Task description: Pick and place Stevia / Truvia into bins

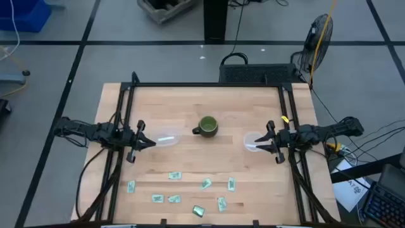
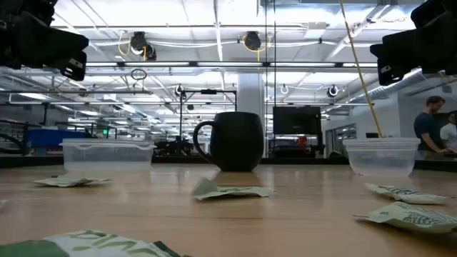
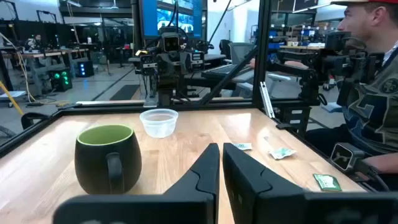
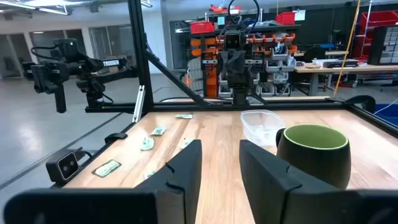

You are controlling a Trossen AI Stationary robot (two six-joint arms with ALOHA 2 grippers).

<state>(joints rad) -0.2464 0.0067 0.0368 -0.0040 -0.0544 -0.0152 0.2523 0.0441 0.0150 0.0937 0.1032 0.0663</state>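
Several pale green and white Stevia packets (image 1: 206, 183) lie flat, scattered over the near half of the table (image 2: 228, 191) (image 3: 283, 152) (image 4: 107, 167). Two clear bins rest on their bases either side of the dark green mug (image 1: 207, 126): the left bin (image 1: 168, 139) (image 2: 107, 153) (image 4: 264, 124) and the right bin (image 1: 253, 140) (image 2: 382, 155) (image 3: 158, 121). My left gripper (image 1: 150, 142) (image 3: 221, 165) hovers shut at the left bin's left side. My right gripper (image 1: 258, 145) (image 4: 221, 155) hovers open over the right bin's right side. Both point toward each other.
The mug stands upright mid-table between the bins, handle toward the left (image 2: 230, 141). A black frame (image 1: 209, 84) borders the table's far and side edges. A person (image 3: 367, 93) sits just off the table's near side; other people (image 2: 432, 125) stand in the room behind.
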